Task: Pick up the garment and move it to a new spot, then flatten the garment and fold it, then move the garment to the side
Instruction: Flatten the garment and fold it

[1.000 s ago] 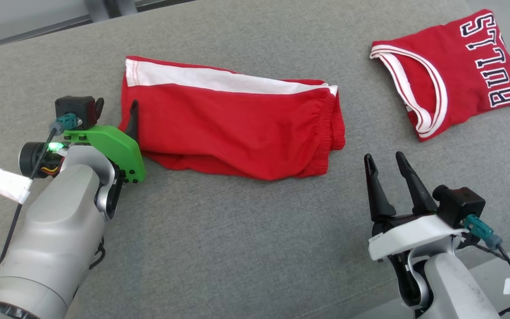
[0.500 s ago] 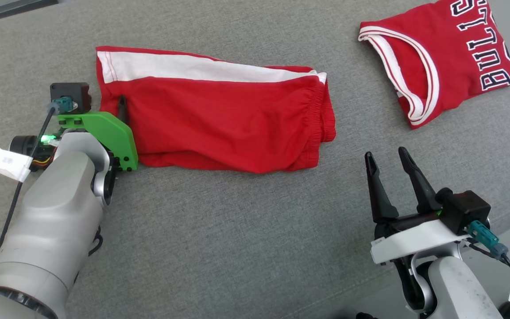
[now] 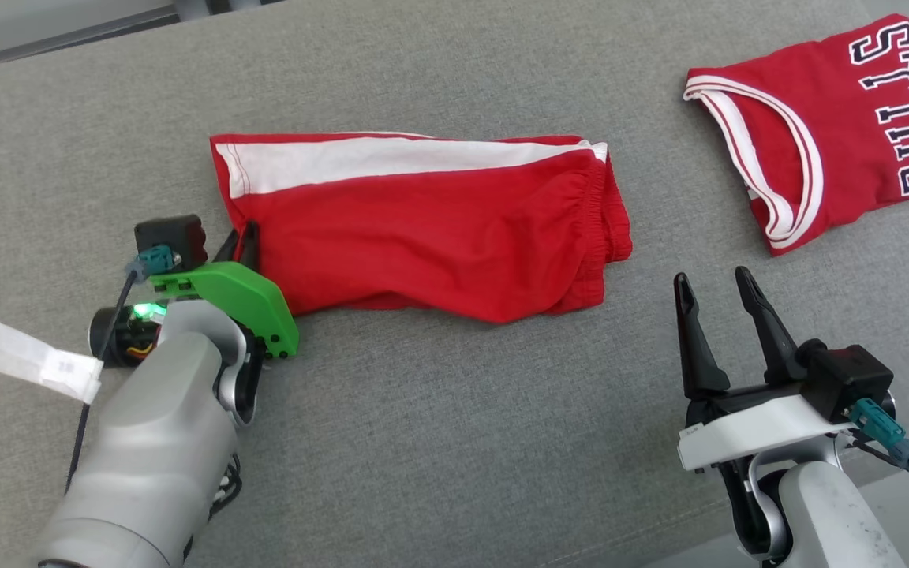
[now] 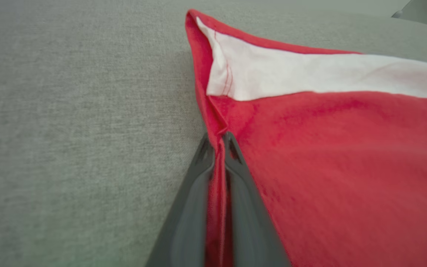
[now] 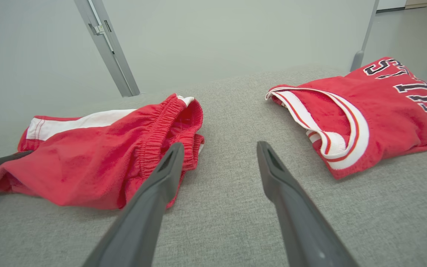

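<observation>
Head view: the left tool (image 3: 243,241) is clamped on the hem corner of the shorts (image 3: 439,237), which lie on the tabletop (image 3: 454,442) ahead of it. This is judged to be the flatten-and-fold step. The forearm is low and reaches forward. The right tool (image 3: 711,280) is raised and open, well short of the jersey (image 3: 841,118).

Left wrist view: red cloth is pinched between the fingers.

Right wrist view: the shorts lie ahead-left. The next move calls for opening the left tool to release the shorts.

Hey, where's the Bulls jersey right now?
In the head view, the Bulls jersey lies at the upper right of the grey surface, apart from the red shorts on its left and beyond the open right claw.
</observation>
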You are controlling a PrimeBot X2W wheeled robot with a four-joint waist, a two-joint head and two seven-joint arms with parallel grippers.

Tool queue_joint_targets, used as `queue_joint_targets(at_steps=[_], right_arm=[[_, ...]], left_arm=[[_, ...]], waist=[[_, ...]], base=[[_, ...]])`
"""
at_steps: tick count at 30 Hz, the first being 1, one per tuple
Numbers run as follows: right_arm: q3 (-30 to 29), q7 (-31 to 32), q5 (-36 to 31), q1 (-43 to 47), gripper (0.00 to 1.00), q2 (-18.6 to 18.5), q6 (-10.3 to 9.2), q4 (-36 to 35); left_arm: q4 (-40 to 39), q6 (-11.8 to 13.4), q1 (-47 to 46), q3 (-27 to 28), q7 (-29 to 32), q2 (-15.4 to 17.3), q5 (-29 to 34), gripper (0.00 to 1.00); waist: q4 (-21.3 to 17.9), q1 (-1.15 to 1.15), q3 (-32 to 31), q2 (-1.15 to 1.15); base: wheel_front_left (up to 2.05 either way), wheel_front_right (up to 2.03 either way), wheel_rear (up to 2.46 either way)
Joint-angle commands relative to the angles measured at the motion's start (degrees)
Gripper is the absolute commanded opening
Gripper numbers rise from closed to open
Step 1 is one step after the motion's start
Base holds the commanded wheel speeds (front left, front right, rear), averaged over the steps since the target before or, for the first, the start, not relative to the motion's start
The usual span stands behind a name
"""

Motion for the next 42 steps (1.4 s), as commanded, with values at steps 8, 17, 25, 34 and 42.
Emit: queue_joint_targets(at_steps=[8,17,25,34,42], right_arm=[[-1.4,-0.1,-1.0,1.6,1.0,-0.1,-0.03,0.6],[-2.6,-0.1,-1.3,2.3,1.0,-0.1,-0.03,1.8],[-2.8,0.3,-1.5,2.0,1.0,-0.1,-0.03,4.2],[-6.0,6.6,-1.8,0.5,1.0,-0.1,-0.03,5.4],[-4.2,20.3,0.1,-6.7,1.0,-0.1,-0.03,7.5]], left_arm=[[-7.0,4.0,10.0,5.2,-0.5,1.1,0.5,0.0],[-17.8,5.1,18.6,10.6,-0.6,2.6,3.6,1.0],[-31.0,4.8,25.8,20.9,-0.6,3.7,13.1,1.0],[-51.7,-2.1,39.6,37.0,-0.6,-0.8,30.1,1.0],[-59.2,-8.4,48.1,45.0,-0.6,-4.8,38.5,1.0]], waist=[[3.5,0.0,-5.4,0.0],[4.4,0.0,-8.2,0.0],[5.8,0.0,-9.9,0.0],[10.3,0.0,-12.7,0.0],[13.8,0.0,-13.3,0.0]], base=[[0.0,0.0,0.0],[0.0,0.0,0.0],[0.0,0.0,0.0],[0.0,0.0,0.0],[0.0,0.0,0.0]])
